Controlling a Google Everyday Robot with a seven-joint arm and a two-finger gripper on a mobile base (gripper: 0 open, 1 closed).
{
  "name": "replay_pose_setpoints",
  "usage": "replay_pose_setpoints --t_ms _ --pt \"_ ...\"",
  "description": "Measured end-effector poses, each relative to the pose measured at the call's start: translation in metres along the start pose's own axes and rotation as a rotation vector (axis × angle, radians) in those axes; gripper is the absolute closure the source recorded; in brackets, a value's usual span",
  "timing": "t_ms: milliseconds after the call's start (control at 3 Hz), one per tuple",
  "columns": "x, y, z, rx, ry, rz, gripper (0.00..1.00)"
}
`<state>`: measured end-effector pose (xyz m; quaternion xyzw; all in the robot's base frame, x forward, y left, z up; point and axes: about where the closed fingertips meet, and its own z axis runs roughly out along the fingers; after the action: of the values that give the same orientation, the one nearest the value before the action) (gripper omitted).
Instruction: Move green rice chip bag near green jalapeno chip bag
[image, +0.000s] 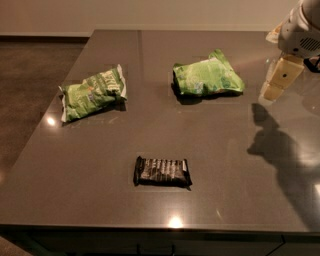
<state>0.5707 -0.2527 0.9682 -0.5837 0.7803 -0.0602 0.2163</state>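
Grey bench (150, 135), two green bags set well apart, and the claw (276, 85) at the far right.

Seen from the camera view, the green rice chip bag (207, 75) lies flat on the far part of the bench, right of the middle. Its right end is near the claw but apart from it. The claw hangs over the bench just to the right of that bag, holding nothing that can be seen, and I cannot tell how far open it is. The green jalapeno chip bag (92, 93) lies tilted on the far left, its left end close to the bench's left edge. Bare surface runs between the two bags. A dark wrapped bar (162, 171) lies near the front at the middle, well apart from both bags, with open bench all round it. The arm's shadow falls across the right side.
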Motion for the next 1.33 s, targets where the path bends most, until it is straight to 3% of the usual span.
replay_pose_setpoints --t_ms 667,1000,1333 --pt "0.012 -0.076 0.052 0.031 0.034 -0.017 0.00" --pt "0.016 -0.098 0.076 0.033 0.046 -0.018 0.00" --pt "0.001 -0.110 0.102 0.013 -0.002 -0.030 0.00"
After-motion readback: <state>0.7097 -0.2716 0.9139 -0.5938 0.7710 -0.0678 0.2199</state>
